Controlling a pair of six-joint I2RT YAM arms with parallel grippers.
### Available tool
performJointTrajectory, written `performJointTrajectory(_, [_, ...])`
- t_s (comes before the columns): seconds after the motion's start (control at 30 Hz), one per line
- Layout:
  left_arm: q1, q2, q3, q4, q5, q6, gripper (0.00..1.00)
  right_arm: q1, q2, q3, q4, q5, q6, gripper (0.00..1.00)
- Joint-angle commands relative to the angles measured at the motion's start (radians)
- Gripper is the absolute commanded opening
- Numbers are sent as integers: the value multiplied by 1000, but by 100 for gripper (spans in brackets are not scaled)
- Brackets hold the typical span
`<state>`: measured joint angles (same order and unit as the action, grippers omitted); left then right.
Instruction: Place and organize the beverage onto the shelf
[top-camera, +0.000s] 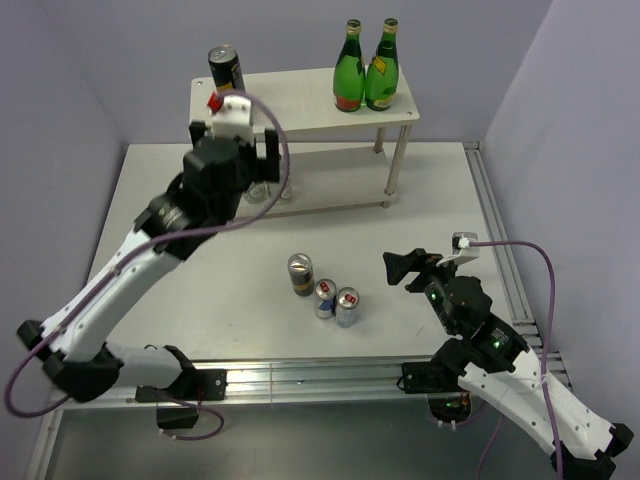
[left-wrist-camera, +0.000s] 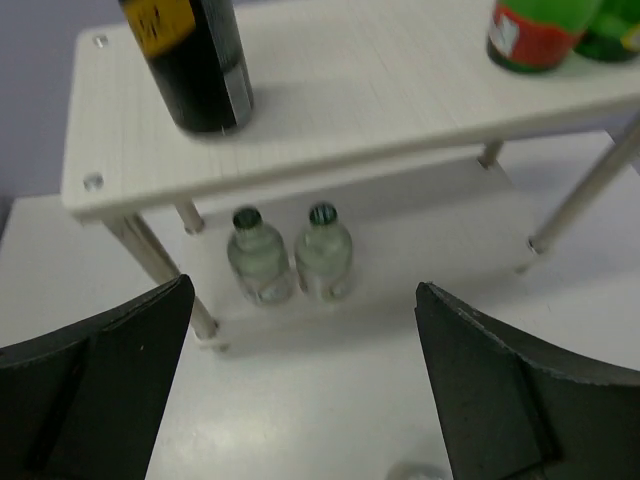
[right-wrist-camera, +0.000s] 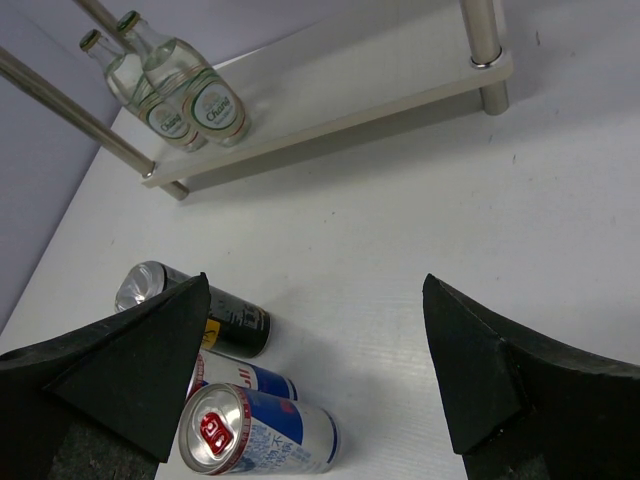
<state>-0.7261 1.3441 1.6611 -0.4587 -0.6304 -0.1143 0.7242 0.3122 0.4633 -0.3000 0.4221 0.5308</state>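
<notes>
From above, shelf: the shelf stands at 12 o'clock on the worktop. A shelved black-and-yellow can sits at its 9 o'clock end and the green bottles at its 3 o'clock end.
From above, loose cans: a loose black-and-yellow can and two silver-blue cans stand upright, close together, near mid-worktop.
From above, jaws: the left jaws are spread and empty before the shelf's 9 o'clock end. The right jaws are spread and empty at 3 o'clock of the loose cans, apart from them.
Left wrist, lower board: two clear bottles stand side by side beneath the shelved can. The left jaws are wide apart, gripping nothing.
Right wrist, targets: the loose cans lie at 8 o'clock, partly behind one jaw, and the clear bottles at 11 o'clock. The right jaws are released.
Handling, judged: the cans are probably thin-walled, smooth and slick. They should be fairly stiff if full but would dent under a hard squeeze, and the slim ones tip easily.
Hold, judged: grip across mid-body, below the rim, taking the loose black-and-yellow can first, with the left jaws.
</notes>
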Motion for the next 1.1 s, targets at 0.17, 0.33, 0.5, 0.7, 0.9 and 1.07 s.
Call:
performJointTrajectory(0.17, [-188,-396,-593,158,20,-283,99,6,-1,-9,39,0,-9,93])
performJointTrajectory(0.33, [-251,-444,-924,316,41,-381,99,4,19,-5,41,3,-8,93])
performJointTrajectory(0.5, [-329,-421,-1072,449,3,-469,97,4,10,-9,39,6,-8,93])
performJointTrajectory(0.7, [-340,-390,-1159,563,31,-505,97,6,25,-5,38,4,-8,93])
performJointTrajectory(0.9, [-340,-310,-1173,623,55,-509,97,4,25,-6,39,4,-9,93])
performJointTrajectory(1.07, [-341,-249,-1169,678,64,-522,97,6,30,-5,38,4,-8,93])
